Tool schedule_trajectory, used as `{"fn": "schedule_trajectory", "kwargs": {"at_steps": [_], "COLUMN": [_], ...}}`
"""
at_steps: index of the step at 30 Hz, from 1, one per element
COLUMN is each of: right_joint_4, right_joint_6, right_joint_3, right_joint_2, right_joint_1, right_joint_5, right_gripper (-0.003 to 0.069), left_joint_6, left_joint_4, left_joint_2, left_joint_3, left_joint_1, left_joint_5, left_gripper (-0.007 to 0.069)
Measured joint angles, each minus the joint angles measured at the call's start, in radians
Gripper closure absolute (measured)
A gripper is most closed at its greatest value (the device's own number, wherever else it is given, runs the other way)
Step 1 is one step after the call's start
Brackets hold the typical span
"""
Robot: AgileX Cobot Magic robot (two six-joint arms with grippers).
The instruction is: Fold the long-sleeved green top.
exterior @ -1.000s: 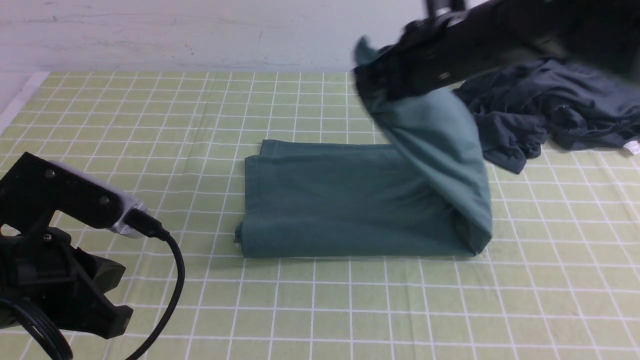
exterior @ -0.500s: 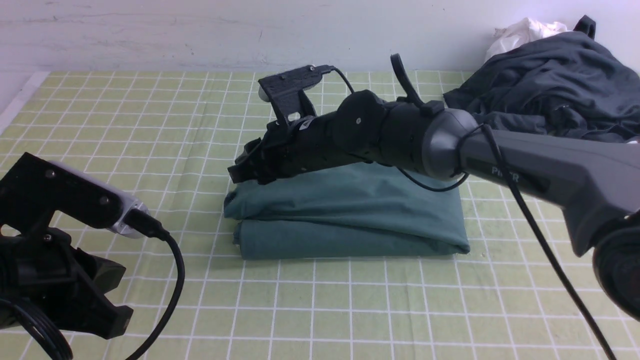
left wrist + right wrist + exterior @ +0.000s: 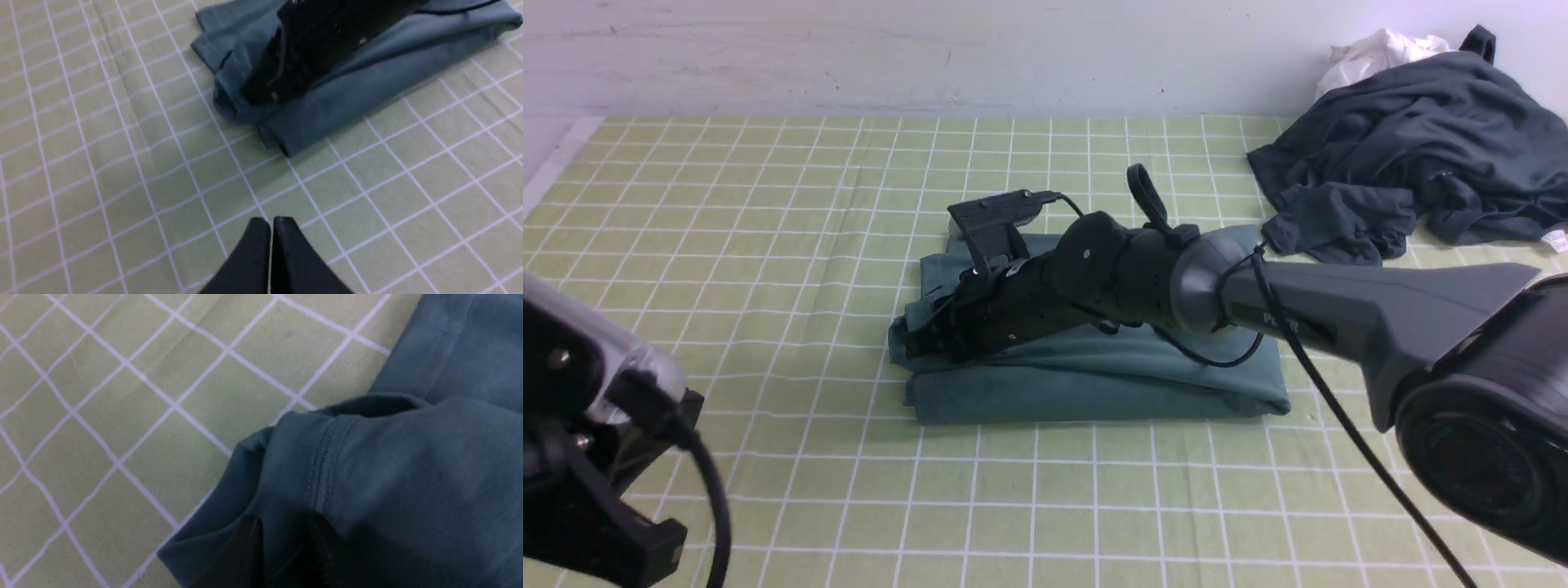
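**Folding judged almost complete**

Cloth is seen between the slightly parted jaws of the right pincer (image 3: 282,555), set low on the left end of the green long-sleeved top (image 3: 1094,384); whether it is pinched cannot be told. The left pincer (image 3: 270,228) is shut, empty, and held apart above the desk (image 3: 768,204). The top is laid mid-desk as a layered rectangle. Only letting go and flattening the bunched left end are judged to remain.
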Motion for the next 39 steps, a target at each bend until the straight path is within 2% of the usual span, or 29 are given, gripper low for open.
{"fn": "schedule_trajectory", "kwargs": {"at_steps": [3, 9, 12, 13, 15, 16, 19, 20, 22, 24, 25, 27, 29, 35, 39], "right_joint_4": [-0.028, -0.172, -0.371, -0.384, -0.559, -0.572, -0.792, -0.881, -0.95, -1.056, -1.061, -1.067, -1.011, -0.693, -0.517], "right_joint_6": [-0.025, -0.035, 0.014, 0.02, 0.128, 0.128, 0.289, 0.35, 0.408, 0.509, 0.515, 0.568, 0.592, 0.601, 0.601], "right_joint_3": [-0.019, -0.155, -0.222, -0.224, -0.229, -0.229, -0.17, -0.113, -0.038, 0.197, 0.197, 0.453, 0.654, 1.162, 1.372], "right_joint_2": [-0.045, -0.323, -0.53, -0.542, -0.682, -0.682, -0.818, -0.867, -0.918, -1.049, -1.049, -1.172, -1.27, -1.475, -1.509], "right_joint_1": [-0.013, -0.104, -0.164, -0.164, -0.197, -0.199, -0.221, -0.23, -0.237, -0.249, -0.249, -0.249, -0.248, -0.23, -0.228], "right_joint_5": [0.048, 0.225, 0.336, 0.336, 0.445, 0.455, 0.592, 0.628, 0.638, 0.612, 0.607, 0.518, 0.412, 0.08, -0.029], "right_gripper": [0.054, 0.0545, 0.0591, 0.0596, 0.0654, 0.0654, 0.067, 0.0671, 0.067, 0.0671, 0.0671, 0.0672, 0.0672, 0.0672, 0.0672], "left_joint_6": [0.044, 0.076, 0.079, 0.079, 0.079, 0.079, 0.079, 0.079, 0.079, 0.079, 0.079, 0.079, 0.079, 0.079, 0.079], "left_joint_4": [-0.02, -0.021, -0.021, -0.021, -0.021, -0.021, -0.022, -0.022, -0.022, -0.022, -0.022, -0.022, -0.022, -0.022, -0.022], "left_joint_2": [-0.109, -0.349, -0.458, -0.458, -0.509, -0.511, -0.527, -0.528, -0.528, -0.528, -0.528, -0.528, -0.528, -0.528, -0.528], "left_joint_3": [0.043, 0.145, 0.188, 0.19, 0.205, 0.205, 0.208, 0.208, 0.208, 0.208, 0.208, 0.208, 0.208, 0.208, 0.208], "left_joint_1": [0.0, 0.0, 0.0, 0.0, 0.0, 0.0, 0.0, 0.0, 0.0, 0.0, 0.0, 0.0, 0.0, 0.0, 0.0], "left_joint_5": [-0.029, -0.15, -0.224, -0.226, -0.227, -0.227, -0.225, -0.223, -0.223, -0.223, -0.223, -0.223, -0.223, -0.223, -0.223], "left_gripper": [0.0629, 0.0629, 0.0629, 0.0629, 0.0629, 0.0629, 0.0629, 0.0629, 0.0629, 0.0629, 0.0629, 0.0629, 0.0629, 0.0629, 0.0629]}}
